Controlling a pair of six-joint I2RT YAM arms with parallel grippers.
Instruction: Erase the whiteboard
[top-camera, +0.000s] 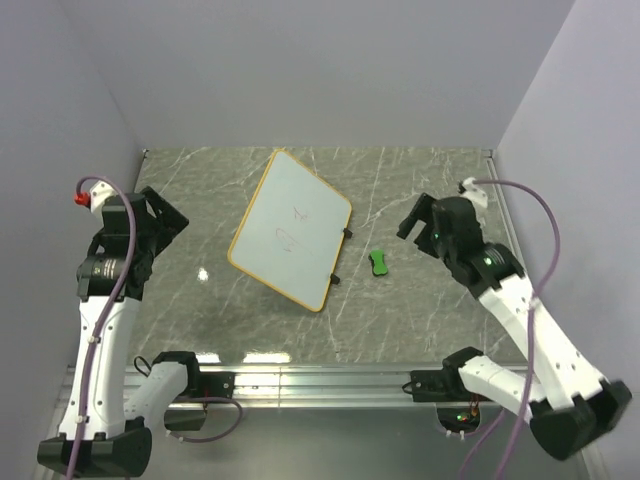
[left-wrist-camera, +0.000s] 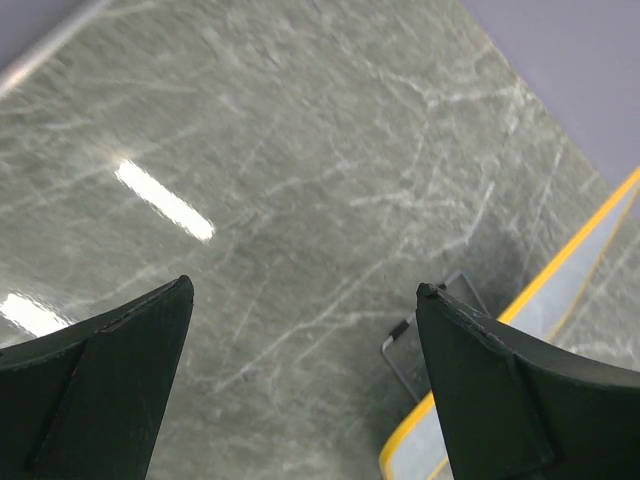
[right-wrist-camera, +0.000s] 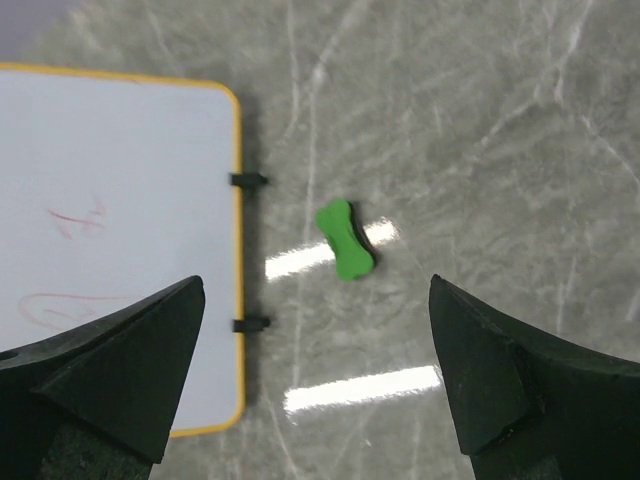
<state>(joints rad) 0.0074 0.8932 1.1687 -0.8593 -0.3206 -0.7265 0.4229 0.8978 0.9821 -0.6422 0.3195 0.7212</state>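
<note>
While the left arm (top-camera: 95, 330) and right arm (top-camera: 530, 320) hover over a glossy, grey-green surface (top-camera: 420, 190) veined like marble, the whiteboard (top-camera: 290, 230) stands propped at a tilt at its centre, turned on an angle like a diamond. It is a smooth white rectangle with rounded corners and a thin yellow-orange frame (top-camera: 251, 205). To its right, not touching it, lies a small green eraser (top-camera: 379, 262), bone-shaped and pinched at the waist.

The left arm's fingers (left-wrist-camera: 100, 390), matte black wedges, stand wide apart with nothing between them. The right arm's fingers (right-wrist-camera: 100, 370) look the same, also spread and empty.

The right wrist and overhead views clearly show two small black clips (right-wrist-camera: 247, 180) on the board edge facing the eraser, and faint red scribbles (right-wrist-camera: 75, 220) on the white face. The left wrist view catches just a strip of the yellow frame at lower right, plus bright light streaks (left-wrist-camera: 165, 200) on the stone-like surface. The overhead view alone shows both white-cased arms and their purple cables (top-camera: 110, 250).
</note>
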